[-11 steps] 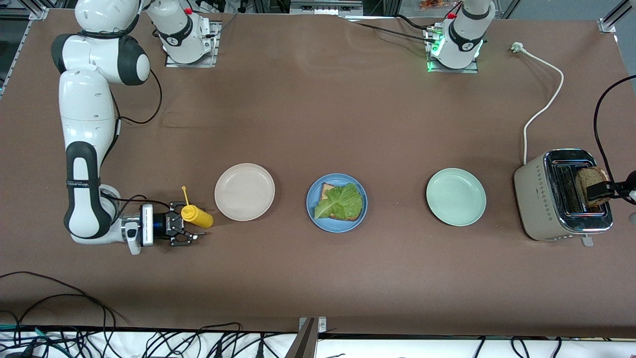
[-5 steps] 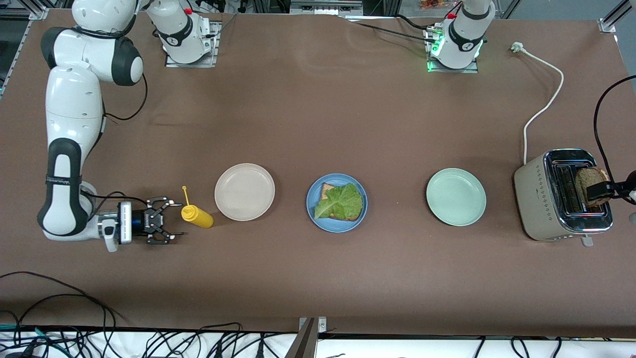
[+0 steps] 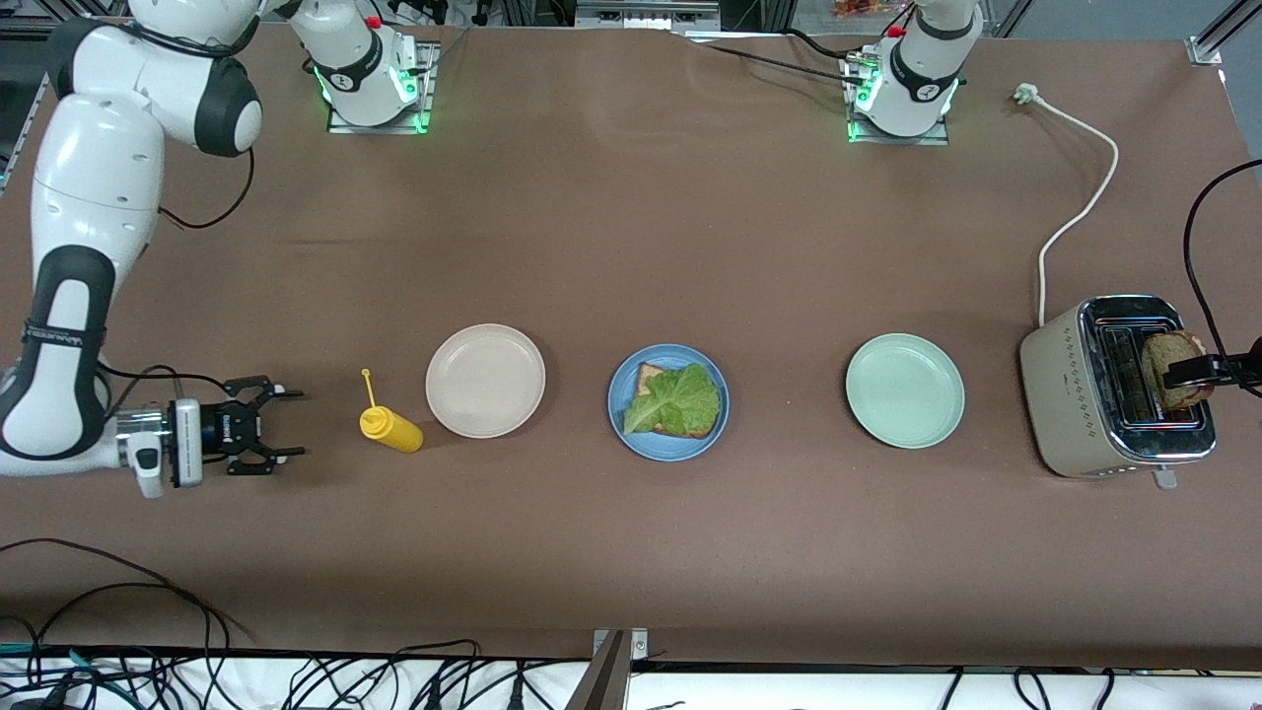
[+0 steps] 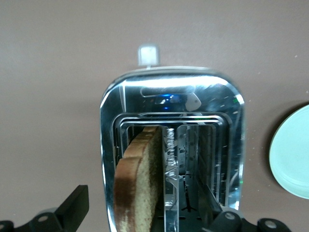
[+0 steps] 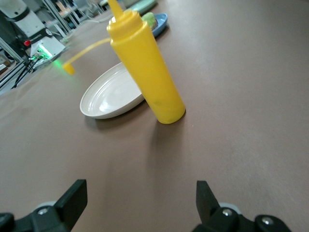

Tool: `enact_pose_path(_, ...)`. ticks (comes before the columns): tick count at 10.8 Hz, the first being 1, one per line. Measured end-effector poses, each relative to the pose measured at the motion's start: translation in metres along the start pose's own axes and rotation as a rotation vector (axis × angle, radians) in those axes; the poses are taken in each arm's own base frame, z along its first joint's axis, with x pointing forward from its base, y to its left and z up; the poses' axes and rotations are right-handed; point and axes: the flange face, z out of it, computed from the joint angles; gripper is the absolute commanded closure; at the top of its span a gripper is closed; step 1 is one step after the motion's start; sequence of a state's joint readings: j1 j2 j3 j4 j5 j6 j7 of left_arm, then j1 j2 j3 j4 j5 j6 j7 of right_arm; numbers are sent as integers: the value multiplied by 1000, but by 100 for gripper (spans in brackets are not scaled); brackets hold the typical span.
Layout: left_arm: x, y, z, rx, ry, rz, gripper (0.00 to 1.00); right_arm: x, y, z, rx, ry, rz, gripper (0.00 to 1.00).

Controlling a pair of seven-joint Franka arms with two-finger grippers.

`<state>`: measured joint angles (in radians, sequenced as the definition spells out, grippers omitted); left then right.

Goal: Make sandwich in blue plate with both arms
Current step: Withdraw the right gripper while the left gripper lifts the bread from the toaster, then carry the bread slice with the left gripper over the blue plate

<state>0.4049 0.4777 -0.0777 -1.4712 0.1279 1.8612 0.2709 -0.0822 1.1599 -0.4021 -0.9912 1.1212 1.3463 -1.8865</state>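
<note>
Since a second ago the right gripper (image 3: 281, 426) has let go of the yellow sauce bottle (image 3: 391, 428) and backed off toward the right arm's end of the table; its fingers now stand spread wide and empty, low over the bare cloth, with the bottle left upright just beside the beige-white plate (image 3: 485, 380). At the other end the left gripper (image 3: 1188, 371) sits at the toaster (image 3: 1114, 387), its fingers spread to either side of the bread slice (image 4: 137, 181) standing in one slot; whether they press it cannot be told. On the blue plate (image 3: 668, 447) the first slice (image 3: 652, 379) lies under the lettuce leaf (image 3: 675, 401), so the sandwich lacks only its top. To do this well, the left arm should pinch the slice squarely across its flat faces, draw it straight up clear of the slot wires, then lay it flat and centred over the lettuce.
</note>
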Motion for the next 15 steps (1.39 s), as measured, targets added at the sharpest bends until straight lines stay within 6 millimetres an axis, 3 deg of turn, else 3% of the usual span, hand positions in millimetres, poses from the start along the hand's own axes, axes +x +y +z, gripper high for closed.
enact_pose_path(1,-2,-8,9,-18,-12,-6,26,16,-7,-15,-8,-46,54,0)
enact_pose_path(2,-3,-10,15,-25,-25,-9,54,33,-15,-31,-22,-93,112,0)
enact_pose_path(3,-6,-10,21,-34,-51,-10,91,50,-24,-47,-42,-142,181,0)
enact_pose_path(4,-11,-10,26,-46,-91,-12,100,66,-34,-63,-67,-190,252,0)
enact_pose_path(6,-18,-11,30,-63,-145,-15,100,105,-55,-86,-120,-278,410,0)
enact_pose_path(11,-20,-13,19,-69,-145,-17,100,231,-125,-112,-396,-472,845,0)
enact_pose_path(12,-21,-13,10,-69,-146,-14,100,249,-139,-117,-483,-485,935,0)
enact_pose_path(15,-32,1,-51,-73,-152,15,100,288,-179,-114,-715,-501,1108,0)
